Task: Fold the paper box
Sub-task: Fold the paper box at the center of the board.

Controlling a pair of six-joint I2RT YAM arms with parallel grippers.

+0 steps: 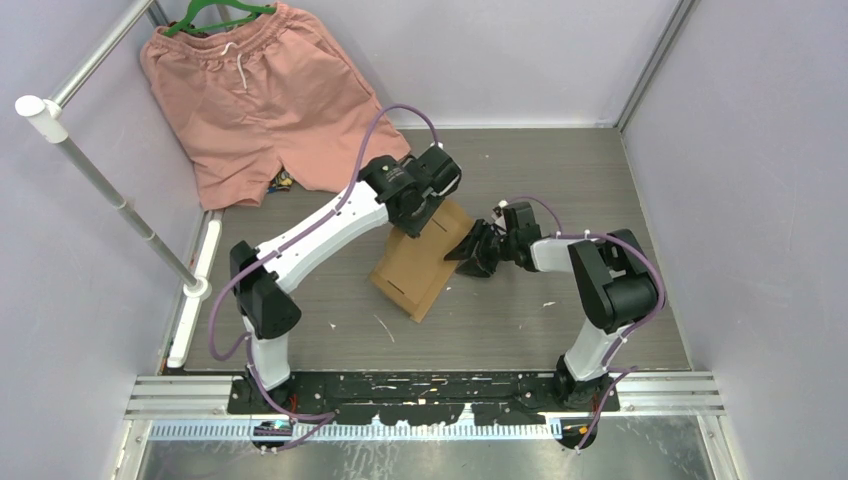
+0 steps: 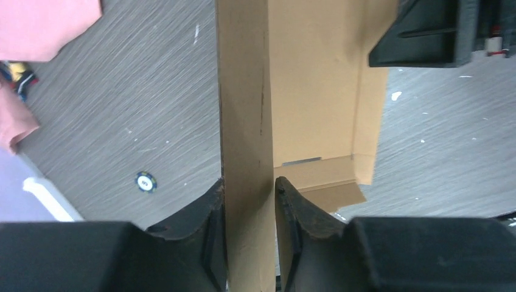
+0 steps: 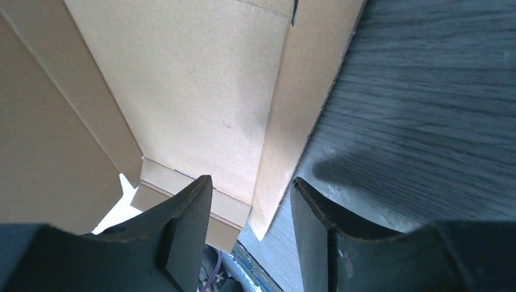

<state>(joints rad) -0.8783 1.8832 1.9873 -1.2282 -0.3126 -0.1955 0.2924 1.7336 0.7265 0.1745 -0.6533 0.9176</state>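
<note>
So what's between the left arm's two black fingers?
A flap of the paper box, edge-on in the open left gripper, not clamped; the left wrist view shows it.

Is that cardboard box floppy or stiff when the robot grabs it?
Probably fairly stiff: the paper box wall between the left gripper's open fingers stands straight, not drooping. It likely bends mainly along its creases. It looks thin and hollow, so probably light and easy to slide.
</note>
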